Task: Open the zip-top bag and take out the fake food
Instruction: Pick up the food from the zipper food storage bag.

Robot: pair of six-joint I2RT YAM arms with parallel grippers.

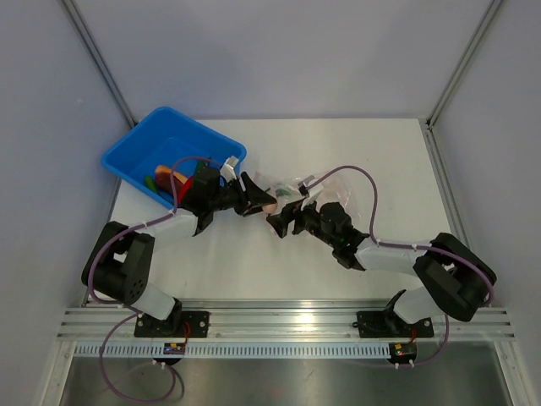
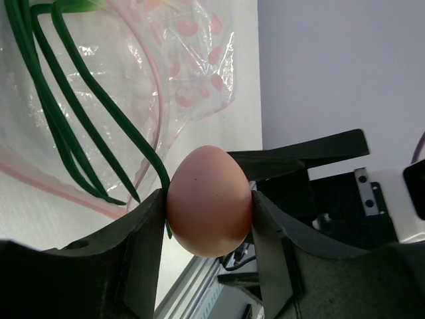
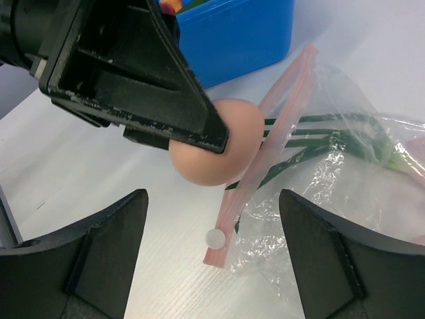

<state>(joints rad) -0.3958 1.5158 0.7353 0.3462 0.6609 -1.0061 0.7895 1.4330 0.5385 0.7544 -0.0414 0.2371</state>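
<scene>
My left gripper [image 1: 256,201] is shut on the pinkish egg-like ball [image 2: 209,203] and holds it just outside the mouth of the zip-top bag [image 1: 292,188]. The ball also shows in the right wrist view [image 3: 232,153], clamped by the left fingers [image 3: 133,73]. The clear bag [image 3: 332,193] lies on the table with its pink zip strip [image 3: 269,149] parted. A green vegetable with long stalks [image 2: 66,126] is still inside it [image 3: 332,129]. My right gripper [image 3: 211,207] is open and empty, hovering over the zip strip's end with its small white slider.
The blue bin [image 1: 135,152] stands at the back left, right behind my left gripper, holding orange, green and red toy foods [image 1: 165,179]. It also shows in the right wrist view [image 3: 232,33]. Grey walls enclose the white table [image 1: 380,161].
</scene>
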